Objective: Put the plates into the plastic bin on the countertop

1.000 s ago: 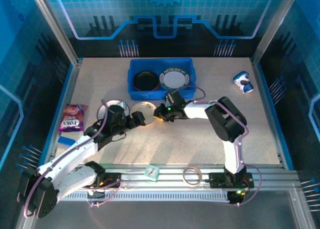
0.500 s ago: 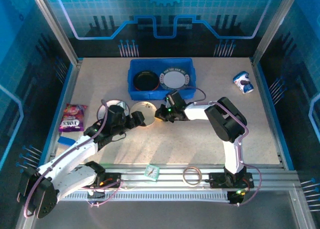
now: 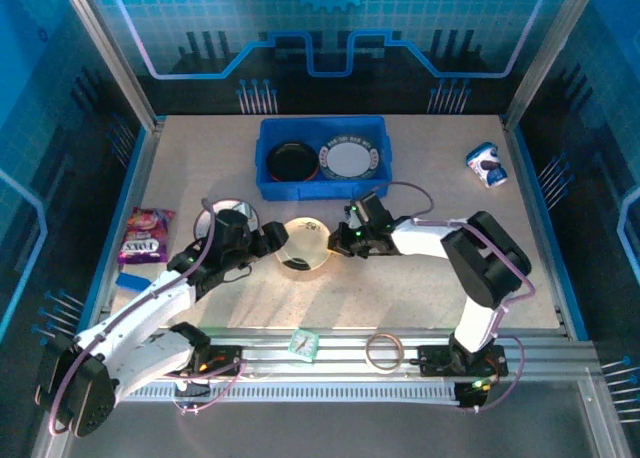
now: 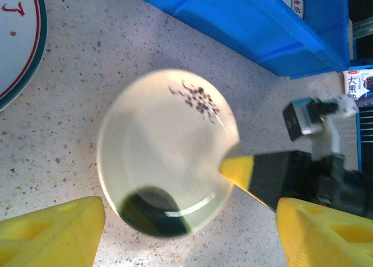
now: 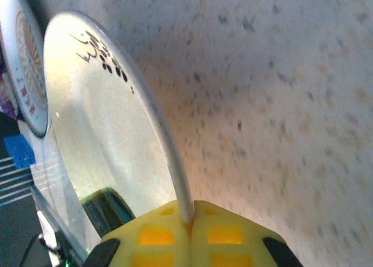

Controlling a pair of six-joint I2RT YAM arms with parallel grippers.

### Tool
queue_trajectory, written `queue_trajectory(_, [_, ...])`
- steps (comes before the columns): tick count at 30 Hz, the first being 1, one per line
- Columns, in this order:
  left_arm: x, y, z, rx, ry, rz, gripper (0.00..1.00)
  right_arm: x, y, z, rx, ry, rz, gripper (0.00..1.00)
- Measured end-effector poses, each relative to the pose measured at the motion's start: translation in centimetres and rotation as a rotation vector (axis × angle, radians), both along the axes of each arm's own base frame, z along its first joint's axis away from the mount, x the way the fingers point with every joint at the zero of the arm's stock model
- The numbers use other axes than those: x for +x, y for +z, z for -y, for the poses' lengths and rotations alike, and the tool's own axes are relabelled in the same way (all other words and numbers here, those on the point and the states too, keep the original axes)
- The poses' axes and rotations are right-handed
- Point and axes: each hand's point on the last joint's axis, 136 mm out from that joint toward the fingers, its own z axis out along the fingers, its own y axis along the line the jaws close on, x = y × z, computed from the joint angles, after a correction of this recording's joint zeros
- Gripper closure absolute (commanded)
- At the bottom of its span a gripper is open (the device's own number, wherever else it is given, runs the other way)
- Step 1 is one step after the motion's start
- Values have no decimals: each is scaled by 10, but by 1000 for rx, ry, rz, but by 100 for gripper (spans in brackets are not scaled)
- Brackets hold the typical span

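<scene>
A cream plate [image 3: 303,246] with a small dark sprig mark is tilted up off the countertop [image 3: 400,288], in front of the blue plastic bin [image 3: 322,183]. My right gripper [image 3: 340,240] is shut on its right rim; the right wrist view shows the rim [image 5: 175,168] pinched between the yellow fingers [image 5: 157,235]. My left gripper [image 3: 275,238] stands open just left of the plate, and in the left wrist view the plate [image 4: 169,139] lies ahead of its fingers [image 4: 52,232]. The bin holds a dark plate [image 3: 291,162] and a white patterned-rim plate [image 3: 349,159]. Another white plate [image 3: 215,213] lies partly under the left arm.
A purple snack bag [image 3: 146,233] and a blue block [image 3: 130,280] lie at the left edge. A blue-white pack [image 3: 487,164] sits at the far right. On the front rail rest a tape ring [image 3: 384,352] and a small teal object [image 3: 305,344].
The right gripper has pulled the cream plate nearer and to the right, tilting it up off the counter. The right arm's elbow swung right. The left arm stayed put.
</scene>
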Motion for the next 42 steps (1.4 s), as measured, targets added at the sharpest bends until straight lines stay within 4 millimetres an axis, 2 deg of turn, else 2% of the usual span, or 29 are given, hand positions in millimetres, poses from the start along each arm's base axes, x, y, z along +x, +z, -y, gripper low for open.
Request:
queue_trajectory(4, [4,-5,3,-11,-9,-13,22,-9,19,13,19,29,19,100])
queue_trajectory(7, [8,-10,11,-27,-32,-26,24,-8,36,20,52,41,40,100])
queue_trajectory(13, [15,-18,27,-74,-77,-45,40,-11,56,23,126,79,38,100])
queue_trajectory(15, [17,-21,30,-84,-85,-51,54,-13,62,19,152,101,29,100])
queue_trajectory(17, [17,-22,33,-93,-91,-56,74,-15,69,15,178,125,24,100])
queue_trajectory(19, [19,-20,35,-101,-97,-48,97,-12,77,12,188,137,38,100])
queue_trajectory(20, [21,-17,35,-114,-98,-41,100,-11,76,14,176,128,36,100])
queue_trajectory(21, [24,-9,37,-128,-105,-17,100,-9,74,18,172,119,28,94])
queue_trajectory(22, [25,-6,38,-130,-108,-8,100,-8,76,19,174,119,33,83])
queue_trajectory(23, [25,-6,39,-139,-105,-11,100,-6,79,18,178,118,39,79])
queue_trajectory(25, [28,-2,39,-157,-101,0,100,-3,85,17,184,131,59,74])
queue_trajectory(27, [29,0,39,-178,-98,9,100,0,90,15,190,141,81,73])
queue_trajectory(29, [30,3,39,-194,-96,14,100,2,93,14,193,141,91,75])
queue_trajectory(30, [30,5,41,-204,-101,18,100,3,94,14,195,143,98,83])
queue_trajectory(32, [30,9,42,-218,-106,26,100,5,96,14,194,141,106,90])
queue_trajectory(33, [31,12,41,-226,-104,35,100,8,97,15,196,136,108,99])
queue_trajectory(35, [33,14,40,-237,-95,40,100,12,100,15,202,131,114,100])
queue_trajectory(36, [34,14,39,-240,-91,42,90,14,101,14,205,124,112,100])
queue_trajectory(37, [35,15,38,-240,-90,43,69,15,102,14,206,123,113,100])
queue_trajectory(38, [35,16,38,-244,-90,45,42,17,103,13,205,122,116,100])
queue_trajectory(39, [34,17,38,-247,-91,44,8,20,104,13,198,114,116,100])
queue_trajectory(40, [32,17,38,-246,-90,41,1,24,106,13,192,108,119,100])
queue_trajectory(42, [29,20,34,-242,-82,48,1,40,115,13,167,84,145,100])
